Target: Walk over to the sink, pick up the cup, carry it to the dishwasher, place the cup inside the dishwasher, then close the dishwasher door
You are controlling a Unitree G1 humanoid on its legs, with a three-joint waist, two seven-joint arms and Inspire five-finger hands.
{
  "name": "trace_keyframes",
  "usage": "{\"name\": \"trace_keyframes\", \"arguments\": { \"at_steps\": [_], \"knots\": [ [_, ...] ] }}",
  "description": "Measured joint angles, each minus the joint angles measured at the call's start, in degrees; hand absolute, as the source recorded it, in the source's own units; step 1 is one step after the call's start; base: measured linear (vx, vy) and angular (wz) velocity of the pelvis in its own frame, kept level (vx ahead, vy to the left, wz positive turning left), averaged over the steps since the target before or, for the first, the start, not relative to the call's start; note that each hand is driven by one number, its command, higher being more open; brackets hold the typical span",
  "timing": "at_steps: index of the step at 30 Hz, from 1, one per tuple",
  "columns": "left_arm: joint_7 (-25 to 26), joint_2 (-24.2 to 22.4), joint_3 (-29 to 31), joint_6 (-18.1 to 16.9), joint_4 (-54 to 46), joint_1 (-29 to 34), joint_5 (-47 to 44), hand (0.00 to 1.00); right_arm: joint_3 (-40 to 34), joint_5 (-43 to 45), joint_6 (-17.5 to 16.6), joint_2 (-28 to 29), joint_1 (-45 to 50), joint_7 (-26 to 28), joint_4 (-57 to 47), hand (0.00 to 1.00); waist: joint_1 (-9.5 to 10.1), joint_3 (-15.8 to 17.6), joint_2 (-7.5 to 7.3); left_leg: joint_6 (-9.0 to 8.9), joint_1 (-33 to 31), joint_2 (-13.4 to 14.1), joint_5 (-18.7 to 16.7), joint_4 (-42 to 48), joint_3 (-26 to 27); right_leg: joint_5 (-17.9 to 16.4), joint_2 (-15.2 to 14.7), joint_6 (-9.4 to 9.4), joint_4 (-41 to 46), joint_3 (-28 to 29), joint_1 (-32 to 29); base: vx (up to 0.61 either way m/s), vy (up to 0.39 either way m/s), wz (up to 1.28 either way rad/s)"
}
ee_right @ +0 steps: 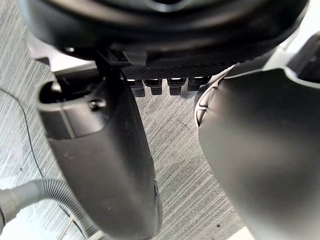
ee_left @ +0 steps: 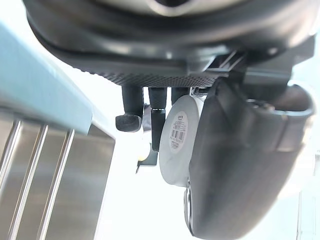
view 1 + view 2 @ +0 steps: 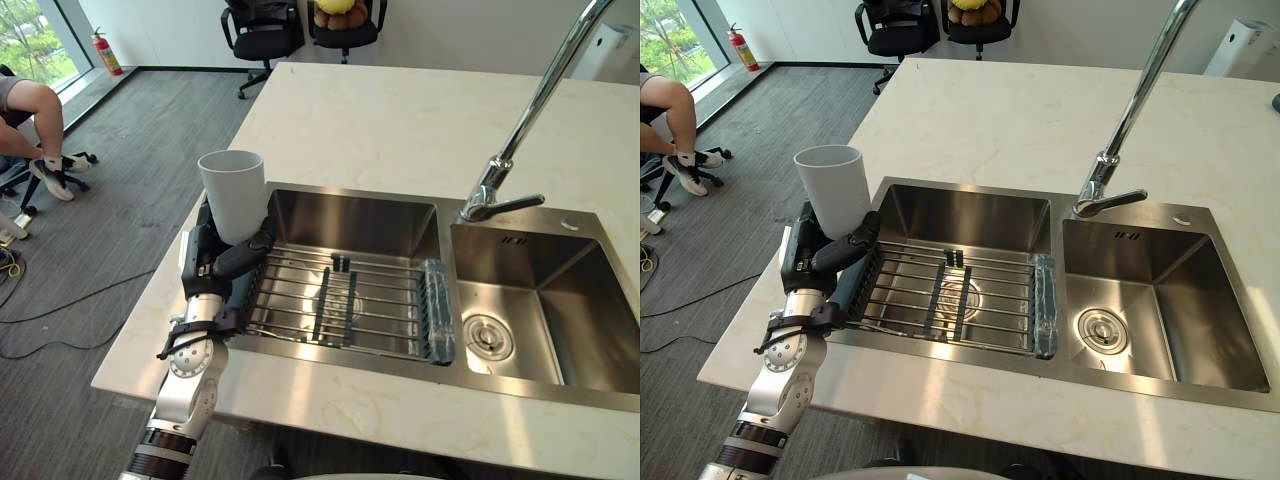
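Got a plain white cup (image 3: 232,195) here, smooth and matte, slightly tapered, held upright with the mouth up. Gripped low down by the left hand (image 3: 215,265), with dark fingers and thumb curled snug round the bottom half. Held up off the surface (image 3: 380,120), right over its left edge, beside the left rim of the sink (image 3: 350,215).

Pale marble-look stone for the surface, glossy with faint veining. Brushed steel double sink, square-cornered, with a wire rack (image 3: 340,300) of thin parallel rods laid across the left basin and a round drain (image 3: 488,337) in the right one. Tall curved chrome tap (image 3: 530,110) at the sink's far edge, between the basins.

From the left wrist view, can see the cup's round base with a barcode sticker (image 2: 178,131) stuck on it. Can't read the print, way too small. Can't spot that sticker from the eye views at all.

Over in the right wrist view: right hand (image 1: 100,150) hanging above grey ribbed carpet (image 1: 175,140), fingers loose and holding nothing, with a grey corrugated hose (image 1: 30,197) nearby.

Past the surface's far edge: black office chairs (image 3: 262,35), a red fire extinguisher (image 3: 105,52), and a seated person's legs (image 3: 30,110) off to the left.
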Motion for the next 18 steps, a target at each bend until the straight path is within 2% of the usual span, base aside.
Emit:
{"name": "trace_keyframes", "arguments": {
  "at_steps": [2, 7, 12, 14, 17, 18],
  "knots": [
    [-0.24, -1.83, 1.6, -0.02, -2.91, 0.09, 0.01, 0.0, -0.33, -0.07, -0.02, 0.13, 0.5, -0.03, 0.21, 1.0, 1.25, -0.12, -0.21, 0.04, -1.03, 0.03, 0.45, 0.0, -0.68, 0.05, 0.08, 0.24, 0.18, -0.6, -0.48, -0.03, -0.021, 0.22],
    [-0.7, -2.79, 5.89, -0.1, -8.1, 0.14, 0.04, 0.0, -0.61, -1.22, -0.47, 0.53, 0.77, -0.54, 1.26, 1.0, 2.81, -0.41, -0.63, 0.25, -1.45, -0.18, 0.91, 0.25, -1.85, 0.1, -0.13, 0.31, 1.0, -1.19, -0.48, -0.02, -0.006, 0.12],
    [-0.72, -3.62, 8.97, -0.28, -11.48, 0.15, 1.64, 0.0, -2.55, -2.3, -0.84, 0.86, 1.11, -1.06, 1.61, 1.0, 3.92, -0.6, -0.73, 0.95, -2.25, -1.71, 1.23, -0.03, -3.79, -0.88, -2.16, 0.15, 4.39, -2.59, -1.36, -0.06, 0.036, 0.23],
    [-0.64, -3.63, 10.93, -0.35, -12.15, 0.15, 3.76, 0.0, -3.45, -3.63, -1.02, 0.95, 1.49, -1.15, 1.62, 1.0, 4.12, -0.62, -0.75, 1.46, -2.89, -2.76, 1.52, -0.04, -5.34, -1.7, -3.47, -0.52, 6.96, -3.7, -2.06, -0.08, 0.077, 0.41],
    [0.42, -3.49, 13.79, -0.5, -13.33, 0.57, 6.03, 0.0, -4.25, -4.5, -1.08, 1.59, 2.45, -1.24, 1.51, 1.0, 4.41, -0.75, -1.09, 2.41, -3.8, -4.33, 1.75, -0.06, -8.09, -3.05, -5.16, -2.83, 10.4, -4.46, -2.47, -0.06, 0.079, 0.53],
    [0.87, -3.41, 14.6, -0.79, -13.4, 0.58, 6.9, 0.0, -4.23, -4.68, -1.08, 2.2, 3.15, -1.29, 1.1, 1.0, 4.38, -0.84, -1.25, 2.47, -4.3, -4.98, 1.77, -0.07, -10.02, -3.51, -5.6, -4.43, 12.31, -3.97, -2.62, -0.04, 0.057, 0.71]
  ]
}}
